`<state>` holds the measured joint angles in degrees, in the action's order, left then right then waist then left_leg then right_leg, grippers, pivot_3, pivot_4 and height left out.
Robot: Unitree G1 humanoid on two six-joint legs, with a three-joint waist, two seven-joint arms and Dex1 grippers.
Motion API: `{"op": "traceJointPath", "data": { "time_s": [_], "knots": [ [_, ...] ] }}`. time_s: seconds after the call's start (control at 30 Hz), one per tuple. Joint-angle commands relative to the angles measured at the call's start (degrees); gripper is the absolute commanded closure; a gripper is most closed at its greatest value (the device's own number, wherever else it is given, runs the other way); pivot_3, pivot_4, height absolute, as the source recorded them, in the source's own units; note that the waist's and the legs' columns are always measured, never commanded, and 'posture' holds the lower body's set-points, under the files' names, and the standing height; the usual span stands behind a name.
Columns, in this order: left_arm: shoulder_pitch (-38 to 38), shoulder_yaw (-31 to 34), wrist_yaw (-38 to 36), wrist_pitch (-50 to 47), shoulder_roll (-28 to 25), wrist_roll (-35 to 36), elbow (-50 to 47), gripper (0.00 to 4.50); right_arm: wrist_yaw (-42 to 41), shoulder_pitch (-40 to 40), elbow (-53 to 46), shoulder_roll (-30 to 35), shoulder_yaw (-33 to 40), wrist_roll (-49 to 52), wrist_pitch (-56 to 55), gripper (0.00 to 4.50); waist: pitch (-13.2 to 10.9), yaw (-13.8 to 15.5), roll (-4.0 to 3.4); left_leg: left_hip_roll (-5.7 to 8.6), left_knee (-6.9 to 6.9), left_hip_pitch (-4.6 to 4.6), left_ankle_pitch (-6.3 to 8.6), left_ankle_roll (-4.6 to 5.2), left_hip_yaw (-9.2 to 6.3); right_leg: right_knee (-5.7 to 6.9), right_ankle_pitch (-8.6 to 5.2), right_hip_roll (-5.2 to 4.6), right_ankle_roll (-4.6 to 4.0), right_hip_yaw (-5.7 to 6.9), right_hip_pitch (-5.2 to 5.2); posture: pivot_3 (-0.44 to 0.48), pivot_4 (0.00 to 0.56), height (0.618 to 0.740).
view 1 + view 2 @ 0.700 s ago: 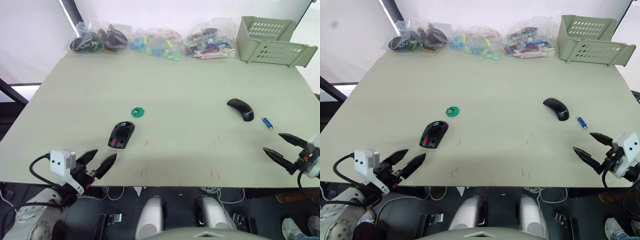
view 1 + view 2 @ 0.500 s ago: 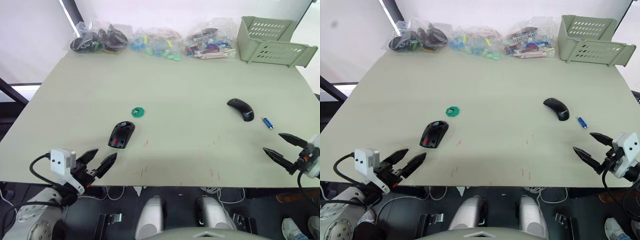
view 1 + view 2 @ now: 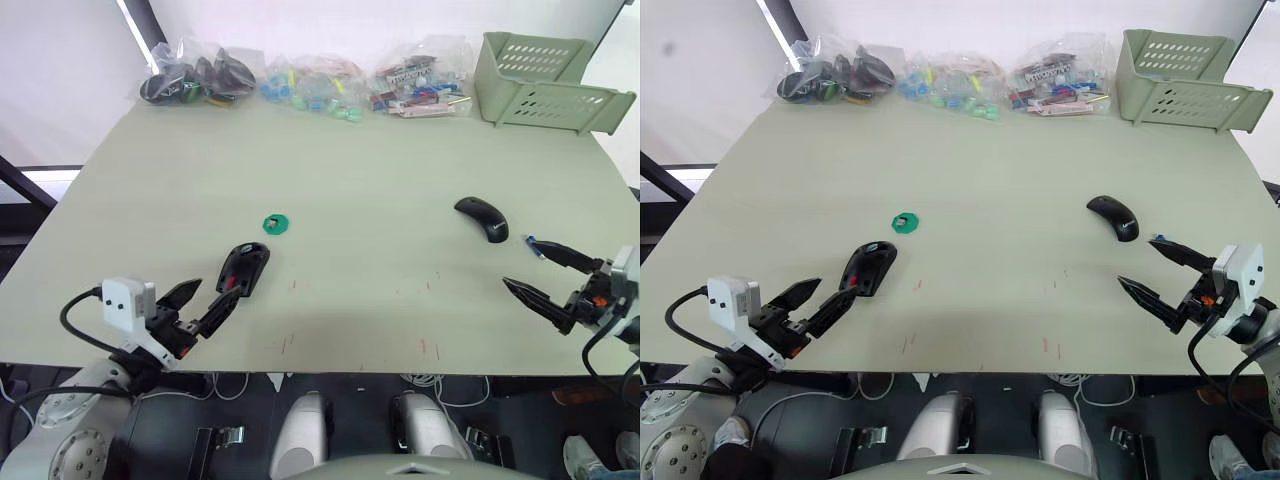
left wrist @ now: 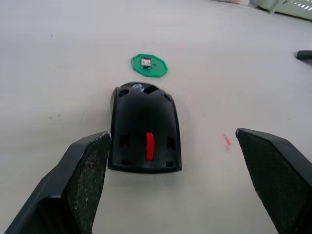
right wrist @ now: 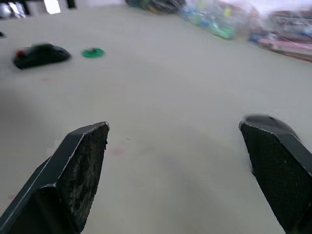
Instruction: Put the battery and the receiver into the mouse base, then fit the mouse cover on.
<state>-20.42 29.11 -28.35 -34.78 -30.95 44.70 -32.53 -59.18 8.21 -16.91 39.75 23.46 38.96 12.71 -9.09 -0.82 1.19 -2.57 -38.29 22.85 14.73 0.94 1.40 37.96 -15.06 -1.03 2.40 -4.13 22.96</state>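
Battery (image 3: 533, 243): near table's right edge, just ahead of right gripper (image 3: 549, 281), whose fingers spread wide.
Base (image 3: 243, 268): straight ahead of left gripper (image 3: 203, 303), likewise spread.

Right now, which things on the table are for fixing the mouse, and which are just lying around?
For the job:
- mouse base
- mouse cover
- battery
- green disc with a small part on it, maybe the receiver

Just lying about:
- bags of small parts
- green basket
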Motion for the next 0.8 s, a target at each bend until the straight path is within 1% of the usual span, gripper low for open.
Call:
{"op": "traceJointPath", "data": {
  "time_s": [0.03,0.13,0.23,0.3,0.37,0.43,0.6,0.7,0.8],
  "knots": [
    [0.0,0.6,3.7,-2.7,-0.2,2.7,-4.9,0.15,-2.8,-0.6,-3.6,2.3,1.6,4.2,1.9,0.0,0.0,0.0,0.0,0.0,0.0,0.0,0.0,0.0,0.0,0.0,0.0,0.0,0.0,0.0,0.0,0.0,0.15,0.74],
    [2.6,-1.5,11.4,-8.6,-0.5,3.3,-8.3,0.15,-4.6,-1.1,-4.9,4.1,1.7,6.1,3.0,0.0,0.0,0.1,0.04,0.01,0.01,0.01,0.0,0.0,-0.05,0.0,0.01,0.01,0.02,0.03,-0.01,0.0,0.15,0.74],
    [5.4,-2.7,20.9,-19.0,-2.3,3.9,-10.1,0.15,-5.4,-1.3,-6.1,4.8,2.0,8.1,4.3,0.0,0.0,0.1,0.06,0.05,0.0,0.01,0.0,0.0,-0.1,0.01,0.08,0.02,0.13,0.06,-0.03,0.0,0.15,0.74],
    [7.8,-2.4,24.7,-21.9,-1.4,5.4,-10.2,0.15,-5.3,-1.8,-6.7,4.7,2.1,9.2,4.8,0.0,0.0,0.0,0.06,0.12,0.0,0.0,0.0,0.0,-0.11,0.01,0.1,0.04,0.16,0.06,-0.04,0.0,0.15,0.74],
    [10.1,-3.0,27.5,-24.1,-1.4,5.1,-11.1,0.15,-5.4,-2.0,-7.6,5.0,2.0,9.6,5.4,0.0,-0.1,0.0,0.1,0.17,-0.01,0.0,0.0,0.0,-0.11,0.03,0.11,0.04,0.18,0.06,-0.04,0.0,0.15,0.74],
    [12.3,-2.8,31.8,-26.6,0.0,5.6,-11.3,0.15,-4.8,-2.3,-8.3,5.2,1.9,9.8,5.8,0.0,-0.1,0.0,0.1,0.19,-0.01,0.0,0.0,0.0,-0.11,0.02,0.12,0.04,0.17,0.06,-0.04,0.0,0.15,0.74],
    [19.2,-3.5,38.5,-32.5,1.1,5.9,-11.8,0.15,-3.6,-3.3,-8.9,5.5,1.6,10.0,7.1,0.0,-0.1,0.2,0.16,0.24,-0.01,0.01,0.0,0.0,-0.13,0.02,0.14,0.03,0.19,0.06,-0.05,0.0,0.15,0.74],
    [25.2,-3.6,42.7,-37.9,2.0,4.8,-9.7,0.15,-3.1,-4.3,-9.0,5.9,1.3,10.2,8.0,0.0,-0.1,0.2,0.2,0.3,-0.01,0.03,0.0,0.0,-0.19,0.02,0.15,0.03,0.19,0.09,-0.07,0.0,0.15,0.74],
    [30.2,-4.6,44.2,-42.4,3.4,4.1,-7.4,0.15,-2.8,-5.1,-9.2,5.9,0.9,10.3,8.7,0.0,-0.1,0.1,0.22,0.32,-0.04,-0.01,-0.01,-0.01,-0.23,0.01,0.15,0.03,0.2,0.12,-0.16,0.0,0.15,0.74]
  ]
}}
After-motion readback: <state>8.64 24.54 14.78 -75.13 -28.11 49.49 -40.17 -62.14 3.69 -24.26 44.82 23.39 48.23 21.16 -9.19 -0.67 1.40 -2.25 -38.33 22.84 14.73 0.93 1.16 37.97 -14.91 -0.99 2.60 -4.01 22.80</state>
